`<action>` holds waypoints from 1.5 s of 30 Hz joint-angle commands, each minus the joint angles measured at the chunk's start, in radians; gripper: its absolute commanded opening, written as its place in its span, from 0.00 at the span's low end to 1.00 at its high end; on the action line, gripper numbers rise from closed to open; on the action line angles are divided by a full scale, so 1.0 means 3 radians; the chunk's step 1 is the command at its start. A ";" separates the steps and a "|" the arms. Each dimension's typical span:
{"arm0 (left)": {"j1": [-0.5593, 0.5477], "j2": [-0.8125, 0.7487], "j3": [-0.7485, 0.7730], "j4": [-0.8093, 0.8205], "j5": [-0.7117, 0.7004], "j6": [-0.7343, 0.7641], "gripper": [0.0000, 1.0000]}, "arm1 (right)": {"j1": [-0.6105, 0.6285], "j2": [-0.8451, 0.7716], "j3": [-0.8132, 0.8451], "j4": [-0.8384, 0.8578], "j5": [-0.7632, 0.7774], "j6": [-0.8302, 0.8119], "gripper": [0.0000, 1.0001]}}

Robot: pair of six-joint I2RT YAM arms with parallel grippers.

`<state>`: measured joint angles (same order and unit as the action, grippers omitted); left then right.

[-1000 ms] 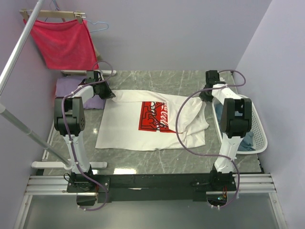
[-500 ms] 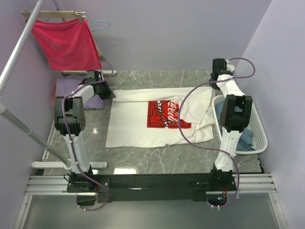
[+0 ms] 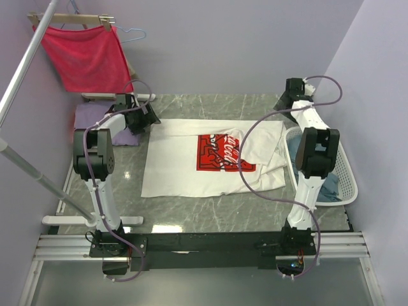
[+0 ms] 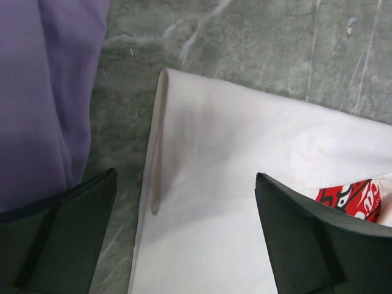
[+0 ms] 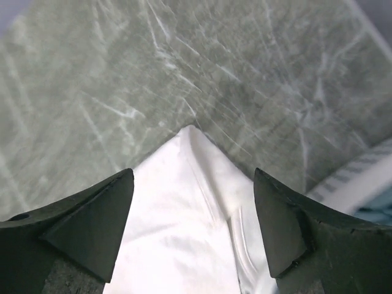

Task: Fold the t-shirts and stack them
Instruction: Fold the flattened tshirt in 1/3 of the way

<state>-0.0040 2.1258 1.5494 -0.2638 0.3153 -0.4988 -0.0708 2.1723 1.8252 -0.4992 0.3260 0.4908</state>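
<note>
The white t-shirt (image 3: 185, 166) with a red square print (image 3: 220, 152) lies spread flat on the marble table, its right side bunched in folds. My left gripper (image 3: 148, 118) stands open over the shirt's far left corner (image 4: 233, 153), with nothing between its fingers (image 4: 185, 175). Open as well, my right gripper (image 3: 284, 102) hovers above the shirt's far right corner (image 5: 184, 233), its jaws (image 5: 193, 173) apart over the cloth. A lavender t-shirt (image 3: 95, 118) lies at the far left, beside the left gripper (image 4: 43, 92). A grey-blue t-shirt (image 3: 328, 188) sits in the basket.
A white slotted laundry basket (image 3: 347, 178) stands at the table's right edge, close to the right arm. A red cloth (image 3: 86, 54) hangs on a hanger at the back left. A metal rack pole (image 3: 25, 64) slants along the left side.
The white shirt was dragged right and toward the back, spreading flatter. Both grippers then opened and let go of its far corners.
</note>
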 commanded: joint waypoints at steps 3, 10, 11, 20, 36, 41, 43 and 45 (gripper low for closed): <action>0.0008 -0.0551 -0.0261 0.0562 0.0339 -0.0132 0.99 | -0.0010 -0.0762 -0.0177 -0.0007 -0.0227 -0.0082 0.86; -0.0380 -0.0378 0.0015 0.0502 0.0836 -0.0189 0.99 | 0.0021 -0.1457 -0.1184 -0.0049 0.0140 0.0128 0.96; -0.0436 -0.0352 0.0035 0.0471 0.0790 -0.0178 1.00 | 0.0021 -0.1650 -0.1337 0.0002 0.0247 0.0118 0.98; -0.0856 -0.0306 -0.0148 0.0486 0.0672 -0.0245 1.00 | -0.0010 -0.1628 -0.1575 0.0340 -0.0376 -0.0061 0.96; -0.0892 -0.0418 -0.0235 0.0250 0.0422 -0.0142 0.99 | -0.0004 -0.1253 -0.1261 0.0140 -0.0279 0.0036 0.94; -0.0892 -0.0393 -0.0256 0.0256 0.0447 -0.0142 0.99 | -0.0004 -0.1631 -0.1685 0.0181 -0.0182 0.0031 0.93; -0.0892 -0.0398 -0.0256 0.0235 0.0452 -0.0132 0.99 | -0.0015 -0.1733 -0.1783 0.0171 -0.0059 0.0026 0.94; -0.0892 -0.0403 -0.0276 0.0230 0.0442 -0.0127 0.99 | -0.0010 -0.1749 -0.1870 0.0155 -0.0084 0.0006 0.95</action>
<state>-0.2699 2.0270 1.4681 -0.1986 0.4473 -0.5606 -0.0700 1.7168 1.2987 -0.4648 0.2516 0.4969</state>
